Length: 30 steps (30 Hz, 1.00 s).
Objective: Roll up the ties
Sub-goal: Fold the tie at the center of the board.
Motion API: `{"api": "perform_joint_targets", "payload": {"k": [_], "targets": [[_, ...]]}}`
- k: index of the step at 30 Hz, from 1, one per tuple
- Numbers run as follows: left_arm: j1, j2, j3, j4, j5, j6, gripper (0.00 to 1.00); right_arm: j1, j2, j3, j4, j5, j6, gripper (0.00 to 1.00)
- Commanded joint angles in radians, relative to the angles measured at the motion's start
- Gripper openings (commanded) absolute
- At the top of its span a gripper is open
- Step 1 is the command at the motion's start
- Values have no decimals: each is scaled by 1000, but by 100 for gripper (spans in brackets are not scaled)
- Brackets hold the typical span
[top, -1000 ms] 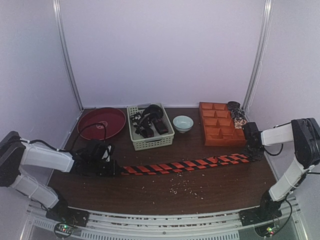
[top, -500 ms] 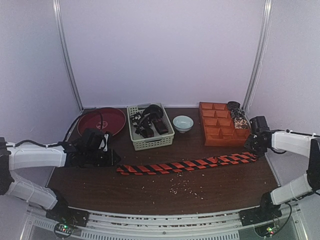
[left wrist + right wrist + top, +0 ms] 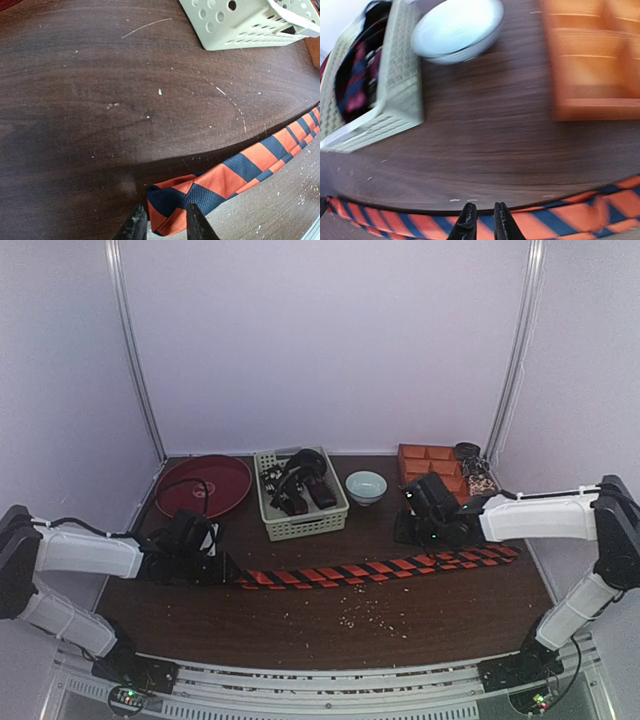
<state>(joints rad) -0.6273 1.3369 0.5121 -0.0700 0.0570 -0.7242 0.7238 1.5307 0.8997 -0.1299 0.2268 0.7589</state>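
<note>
From above, striped tie [image 3: 370,568] stretched flat across the table [image 3: 300,625] in front of the basket [image 3: 300,530], left gripper [image 3: 225,568] at its left end, right gripper [image 3: 418,533] over its right half, left wrist view, jaws open at the striped tie's [image 3: 240,170] folded tip, right wrist view, blurred, jaws pressed nearly together above the striped tie [image 3: 560,220], bowl [image 3: 455,27] beyond.

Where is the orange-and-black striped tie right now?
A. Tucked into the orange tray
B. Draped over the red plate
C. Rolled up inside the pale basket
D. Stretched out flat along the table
D: the striped tie lies full length and unrolled on the table, on the arms' side of the basket and the orange tray.
</note>
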Motion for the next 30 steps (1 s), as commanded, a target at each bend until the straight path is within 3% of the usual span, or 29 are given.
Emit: {"api": "perform_joint_targets", "payload": {"k": [1,8,15,24,30], "targets": [[12,-5,-22,67,-3,17,28,144,179,147,81,2,2,14],[18,69,-9,52,-10,22,23,299,453,424,188,-115,-17,11],[17,85,-11,50,-6,24,21,356,666,628,245,-222,34,7],[17,76,-16,56,-12,28,15,371,798,716,280,-312,78,5],[18,48,-10,47,0,33,8,386,840,746,176,-275,80,4]]}}
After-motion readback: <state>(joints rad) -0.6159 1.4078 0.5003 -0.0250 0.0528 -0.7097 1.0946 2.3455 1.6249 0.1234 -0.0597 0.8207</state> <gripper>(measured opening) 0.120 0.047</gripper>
